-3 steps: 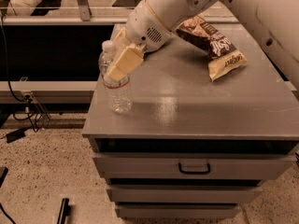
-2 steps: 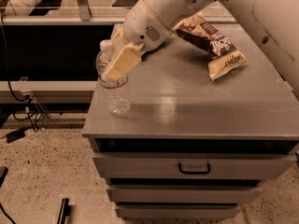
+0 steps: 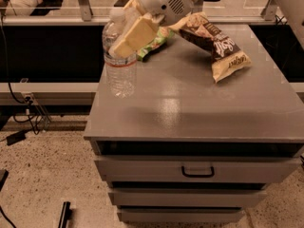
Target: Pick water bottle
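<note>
The water bottle (image 3: 120, 75) is a clear ribbed plastic bottle with a white cap, upright at the left side of the grey cabinet top (image 3: 190, 103). My gripper (image 3: 118, 44) comes down from the upper right on a white arm and is shut on the bottle's upper part. One cream finger (image 3: 135, 32) lies across the bottle's front; the other is hidden behind it. The bottle's base seems to hang just above the cabinet top.
A brown-and-white chip bag (image 3: 219, 45) lies at the back right of the cabinet top. A green bag (image 3: 156, 41) lies behind the gripper. The cabinet has drawers, one with a handle (image 3: 197, 171). Cables (image 3: 23, 118) lie on the floor at left.
The bottle and the gripper have moved upward together, with the bottle's base rising off the cabinet top. The bags have not moved.
</note>
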Controlling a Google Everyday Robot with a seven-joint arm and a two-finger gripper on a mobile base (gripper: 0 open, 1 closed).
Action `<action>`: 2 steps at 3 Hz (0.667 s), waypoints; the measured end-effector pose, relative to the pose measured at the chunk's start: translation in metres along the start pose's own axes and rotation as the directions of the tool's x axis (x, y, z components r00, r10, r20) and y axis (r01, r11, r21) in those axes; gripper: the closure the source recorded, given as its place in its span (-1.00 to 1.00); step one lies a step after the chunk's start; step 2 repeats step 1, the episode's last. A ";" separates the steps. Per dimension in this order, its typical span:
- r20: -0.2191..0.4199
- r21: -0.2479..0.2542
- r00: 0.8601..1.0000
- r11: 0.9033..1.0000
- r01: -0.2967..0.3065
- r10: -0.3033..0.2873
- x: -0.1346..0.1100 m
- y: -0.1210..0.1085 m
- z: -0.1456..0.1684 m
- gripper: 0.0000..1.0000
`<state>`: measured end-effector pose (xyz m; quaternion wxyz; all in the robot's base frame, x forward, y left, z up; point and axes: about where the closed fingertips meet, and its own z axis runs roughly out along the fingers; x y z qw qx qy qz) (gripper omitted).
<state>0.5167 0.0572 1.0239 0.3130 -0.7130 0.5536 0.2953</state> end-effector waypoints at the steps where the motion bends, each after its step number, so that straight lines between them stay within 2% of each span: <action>1: 0.004 0.004 1.000 1.000 0.004 -0.004 -0.002 0.000 -0.002 1.00; 2: 0.004 0.004 1.000 1.000 0.004 -0.004 -0.002 0.000 -0.002 1.00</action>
